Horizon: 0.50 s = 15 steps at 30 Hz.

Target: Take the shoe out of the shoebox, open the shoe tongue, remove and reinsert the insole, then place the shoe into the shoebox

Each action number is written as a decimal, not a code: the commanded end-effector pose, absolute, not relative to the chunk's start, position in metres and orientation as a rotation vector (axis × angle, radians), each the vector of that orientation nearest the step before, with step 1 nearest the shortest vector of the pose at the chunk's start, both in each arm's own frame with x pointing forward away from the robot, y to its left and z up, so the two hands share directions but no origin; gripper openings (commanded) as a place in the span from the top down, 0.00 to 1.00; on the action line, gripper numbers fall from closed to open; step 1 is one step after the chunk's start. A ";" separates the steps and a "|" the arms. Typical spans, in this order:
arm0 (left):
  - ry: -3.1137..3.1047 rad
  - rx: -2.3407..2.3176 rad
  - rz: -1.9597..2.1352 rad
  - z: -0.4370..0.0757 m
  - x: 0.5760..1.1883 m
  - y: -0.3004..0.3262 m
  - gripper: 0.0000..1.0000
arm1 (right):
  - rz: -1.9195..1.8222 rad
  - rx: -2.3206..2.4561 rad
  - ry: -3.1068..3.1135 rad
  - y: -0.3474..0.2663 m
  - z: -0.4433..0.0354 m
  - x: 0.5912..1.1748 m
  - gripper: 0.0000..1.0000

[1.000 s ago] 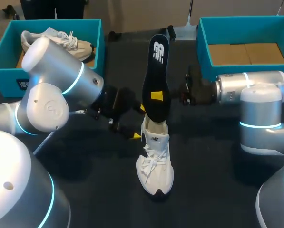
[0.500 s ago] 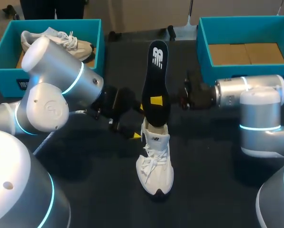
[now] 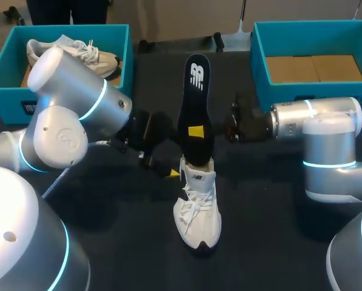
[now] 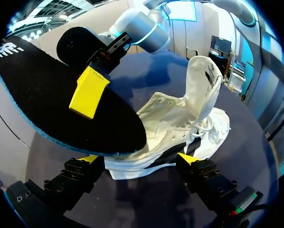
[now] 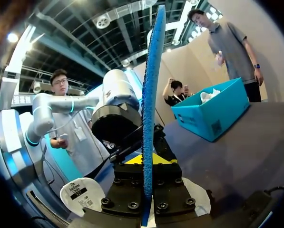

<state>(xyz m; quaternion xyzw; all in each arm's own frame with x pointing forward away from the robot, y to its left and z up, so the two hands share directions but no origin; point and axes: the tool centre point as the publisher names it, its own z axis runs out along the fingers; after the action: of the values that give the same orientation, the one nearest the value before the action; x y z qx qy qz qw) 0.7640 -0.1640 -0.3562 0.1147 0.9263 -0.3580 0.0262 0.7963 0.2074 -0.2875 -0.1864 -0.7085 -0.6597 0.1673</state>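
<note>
A white shoe (image 3: 197,209) stands on the dark table, toe toward the front edge, its tongue (image 4: 202,80) pulled up. The black insole (image 3: 194,109) with a blue underside is held upright above the shoe's opening, its lower end at the collar. My right gripper (image 3: 197,131) is shut on the insole's middle; in the right wrist view the insole (image 5: 151,95) stands edge-on between the gripper's (image 5: 147,164) fingers. My left gripper (image 4: 138,159) is open, and its yellow-tipped fingers (image 4: 187,158) straddle the shoe's (image 4: 180,128) heel end. In the head view that gripper (image 3: 176,163) is just left of the heel.
A teal box (image 3: 5,73) at the back left holds another white shoe (image 3: 77,51). A second teal box (image 3: 259,60) at the back right shows only its cardboard floor. Bare dark table lies around the shoe and toward the front edge.
The right arm has shifted a little to the left, and the insole has come down and leftward toward the shoe's opening. The left arm and the shoe have stayed put.
</note>
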 end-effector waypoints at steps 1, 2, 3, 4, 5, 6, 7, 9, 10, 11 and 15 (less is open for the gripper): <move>2.863 0.355 -1.102 -0.356 0.764 -0.164 0.00 | -1.876 -0.535 -2.018 0.210 -0.294 0.794 1.00; 2.863 0.355 -1.102 -0.356 0.764 -0.164 0.00 | -1.872 -0.541 -2.014 0.210 -0.296 0.794 1.00; 2.863 0.355 -1.102 -0.356 0.764 -0.164 0.00 | -1.867 -0.545 -2.011 0.210 -0.298 0.794 1.00; 2.863 0.355 -1.102 -0.356 0.764 -0.164 0.00 | -1.864 -0.547 -2.008 0.210 -0.300 0.793 1.00; 2.863 0.355 -1.102 -0.356 0.764 -0.164 0.00 | -1.858 -0.548 -2.008 0.210 -0.301 0.793 1.00; 2.863 0.355 -1.102 -0.356 0.764 -0.164 0.00 | -1.846 -0.551 -2.012 0.210 -0.302 0.792 1.00; 2.863 0.355 -1.102 -0.356 0.764 -0.164 0.00 | -1.844 -0.552 -2.013 0.210 -0.303 0.792 1.00; 2.863 0.355 -1.102 -0.356 0.764 -0.164 0.00 | -1.837 -0.551 -2.021 0.209 -0.305 0.790 1.00; 2.863 0.355 -1.102 -0.356 0.764 -0.164 0.00 | -1.836 -0.550 -2.023 0.209 -0.306 0.789 1.00; 2.863 0.355 -1.102 -0.356 0.764 -0.164 0.00 | -1.833 -0.548 -2.027 0.209 -0.307 0.788 1.00; 2.863 0.355 -1.102 -0.356 0.764 -0.164 0.00 | -1.815 -0.554 -2.034 0.208 -0.314 0.781 1.00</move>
<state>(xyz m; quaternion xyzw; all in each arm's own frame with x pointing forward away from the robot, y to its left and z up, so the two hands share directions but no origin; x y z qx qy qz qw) 0.7642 -0.1641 -0.3562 0.1148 0.9262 -0.3581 0.0260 0.7852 0.2073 -0.3116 -0.1940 -0.7176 -0.6444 0.1791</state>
